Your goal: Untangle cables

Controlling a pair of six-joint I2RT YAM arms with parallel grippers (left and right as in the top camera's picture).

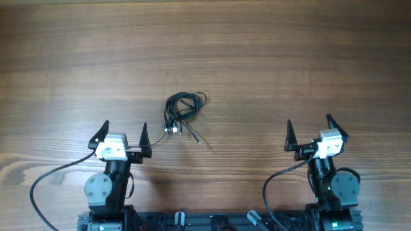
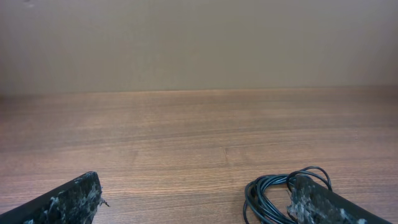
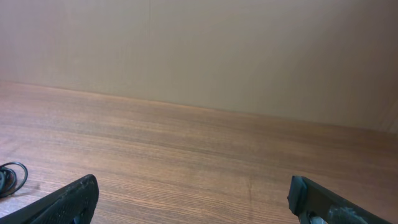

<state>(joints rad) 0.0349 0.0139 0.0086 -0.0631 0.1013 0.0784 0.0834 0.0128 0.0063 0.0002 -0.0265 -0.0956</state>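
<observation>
The cables (image 1: 182, 110) lie as a small black coiled tangle on the wooden table, with silver-tipped ends trailing toward the near side. My left gripper (image 1: 124, 133) stands open near the table's front, left of the tangle. In the left wrist view the coil (image 2: 268, 194) shows at the lower right, partly behind the right fingertip (image 2: 314, 200). My right gripper (image 1: 313, 131) is open too, far to the right of the cables. Only a small loop of the cables (image 3: 11, 177) shows at the left edge of the right wrist view. Neither gripper holds anything.
Thick black arm cables (image 1: 48, 176) curl over the table beside each arm base at the front edge. A plain beige wall (image 2: 199, 43) rises beyond the table's far edge.
</observation>
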